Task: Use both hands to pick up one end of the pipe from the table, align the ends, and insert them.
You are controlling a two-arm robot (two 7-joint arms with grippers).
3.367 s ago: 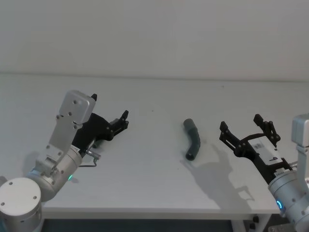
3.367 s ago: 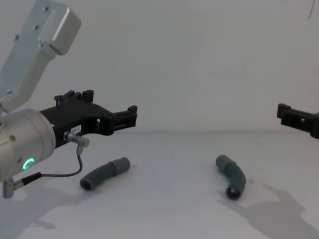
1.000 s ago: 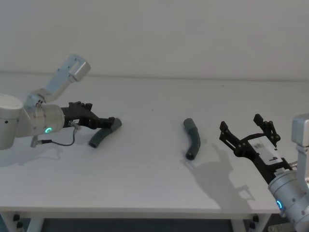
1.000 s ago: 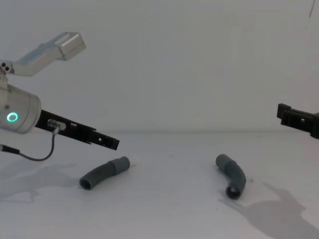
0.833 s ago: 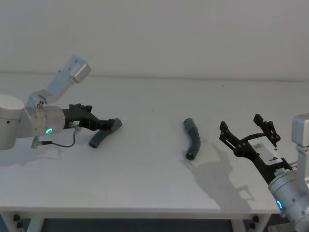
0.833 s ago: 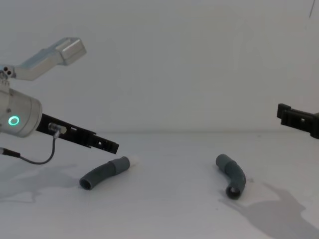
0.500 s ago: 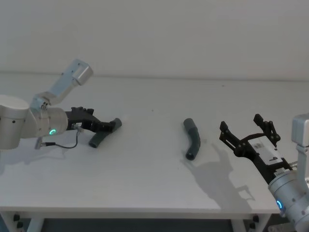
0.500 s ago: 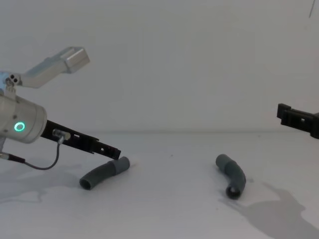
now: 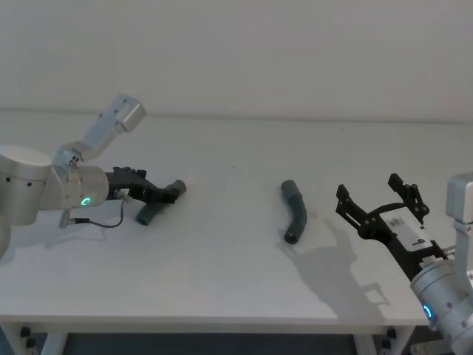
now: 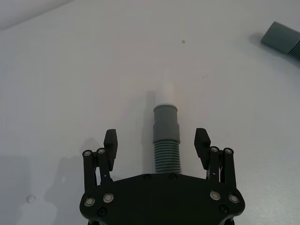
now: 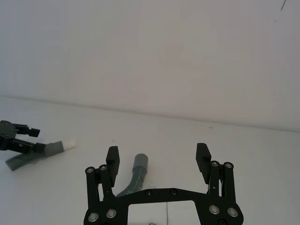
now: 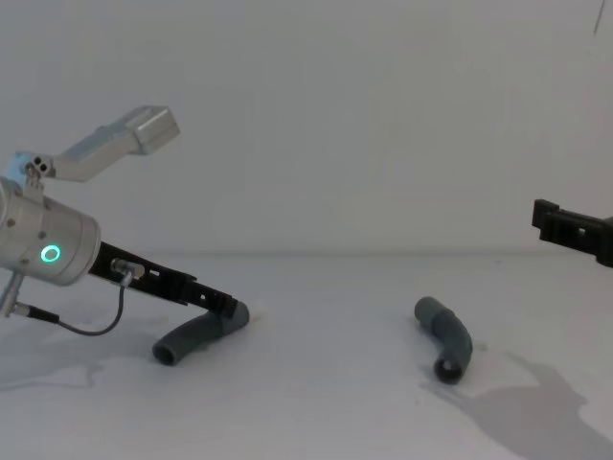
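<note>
As the left pipe piece (image 10: 166, 136) lies on the worktop (image 9: 222, 259) pointing straight out between the wide-open fingers (image 10: 110, 140) of the left gripper (image 9: 168, 192), that arm is closest; the right gripper (image 9: 368, 188) hangs wide open, apart from the other piece (image 9: 295, 213).

Rear of left pipe piece (image 10: 166, 140) hidden by left pincer (image 10: 156, 138); right pipe piece (image 10: 282, 39) edge-cropped.

bent grey left pipe (image 9: 148, 213), right pipe (image 9: 298, 211), lying apart
</note>
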